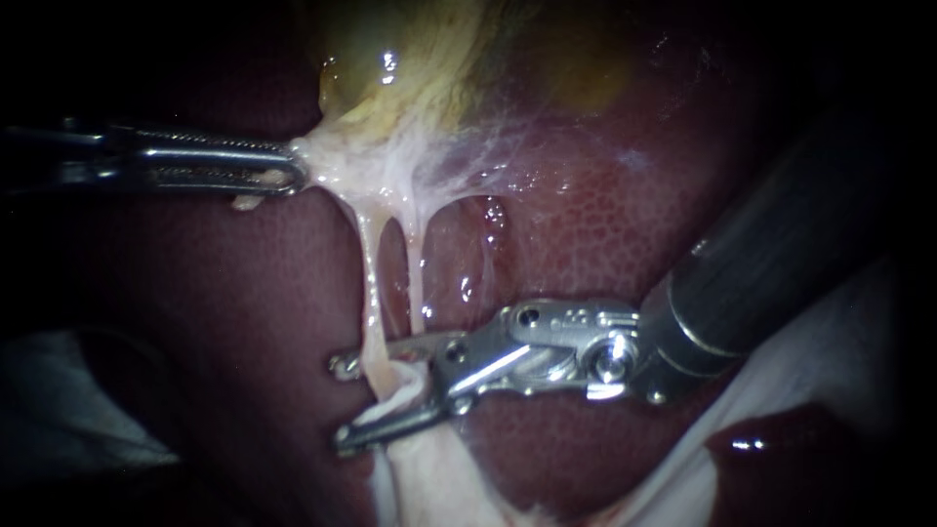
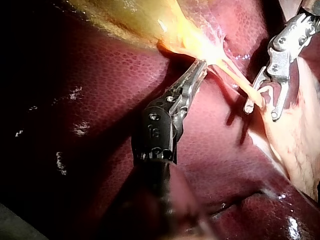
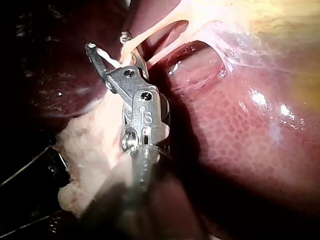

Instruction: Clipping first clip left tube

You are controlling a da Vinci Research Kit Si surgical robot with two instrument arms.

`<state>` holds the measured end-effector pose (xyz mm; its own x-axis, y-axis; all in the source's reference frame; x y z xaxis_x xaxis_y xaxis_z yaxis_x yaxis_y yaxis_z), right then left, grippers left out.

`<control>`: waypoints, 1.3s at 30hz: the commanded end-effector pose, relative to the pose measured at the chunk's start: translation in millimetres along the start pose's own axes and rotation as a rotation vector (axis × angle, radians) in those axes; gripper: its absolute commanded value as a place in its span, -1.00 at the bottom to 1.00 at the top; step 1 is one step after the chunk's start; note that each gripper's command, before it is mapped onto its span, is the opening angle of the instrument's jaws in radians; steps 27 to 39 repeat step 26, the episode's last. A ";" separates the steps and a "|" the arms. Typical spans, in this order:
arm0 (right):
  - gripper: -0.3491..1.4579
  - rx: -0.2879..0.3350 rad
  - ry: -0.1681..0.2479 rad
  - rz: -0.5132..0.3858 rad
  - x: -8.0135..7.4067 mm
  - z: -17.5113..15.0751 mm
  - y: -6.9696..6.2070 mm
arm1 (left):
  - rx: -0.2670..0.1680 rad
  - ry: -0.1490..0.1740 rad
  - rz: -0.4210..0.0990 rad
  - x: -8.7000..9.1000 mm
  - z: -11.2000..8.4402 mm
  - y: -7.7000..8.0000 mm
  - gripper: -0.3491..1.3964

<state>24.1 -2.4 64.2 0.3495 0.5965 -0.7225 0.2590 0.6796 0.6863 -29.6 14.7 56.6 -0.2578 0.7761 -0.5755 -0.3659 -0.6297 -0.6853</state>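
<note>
Right instrument (image 1: 344,402) jaws stood wide open astride left tube (image 1: 372,283), low on it, not yet squeezed; no clip showed on that tube; left instrument (image 1: 293,174) gripped gallbladder (image 1: 410,68) tissue just above it; closing looked like all that was left

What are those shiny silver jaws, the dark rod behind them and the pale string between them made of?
The right instrument, silvery at its jaws, looks like polished steel: bright glints, visible pins. Its dark matt shaft could be coated metal or plastic; hard to tell. The pale, glistening left tube is soft wet tissue, thin and translucent.
</note>
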 end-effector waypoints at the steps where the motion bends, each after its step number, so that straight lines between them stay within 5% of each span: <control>1: -0.40 -0.002 -0.001 0.002 -0.1 -0.1 -0.1 | 0.000 0.000 0.000 0.0 0.0 0.0 -1.00; 10: -0.99 -0.002 -0.007 0.002 -0.2 -0.2 -0.1 | 0.000 0.000 0.000 0.0 0.1 0.0 -1.00; 39: -1.00 0.001 -0.028 0.022 -1.0 0.0 0.3 | 0.001 0.000 0.000 0.1 0.1 0.0 -1.00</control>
